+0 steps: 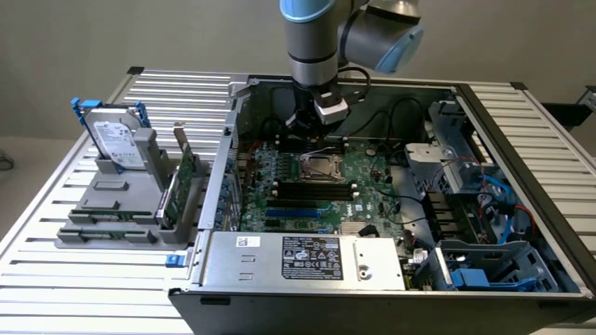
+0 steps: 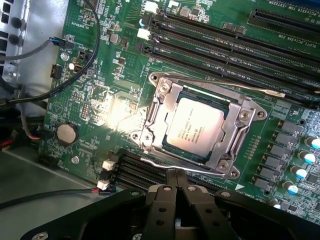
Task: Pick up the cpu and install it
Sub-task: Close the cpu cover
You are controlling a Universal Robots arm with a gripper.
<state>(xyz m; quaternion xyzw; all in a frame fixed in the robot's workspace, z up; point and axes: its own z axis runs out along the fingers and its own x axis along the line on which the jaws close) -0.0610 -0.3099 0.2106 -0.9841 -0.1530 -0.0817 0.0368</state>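
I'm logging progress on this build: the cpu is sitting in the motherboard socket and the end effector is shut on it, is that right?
Not quite. The cpu does sit in the motherboard socket, but the end effector is shut on nothing: the wrist view shows its fingertips pressed together beside the socket frame, off the chip.

Slatted table [image 1: 56, 279], computer case [image 1: 373, 293], grey rack [image 1: 112, 209]

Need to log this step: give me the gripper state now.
Gripper: closed, holding nothing; it sits beside the chip, which lies in the socket on the motherboard.
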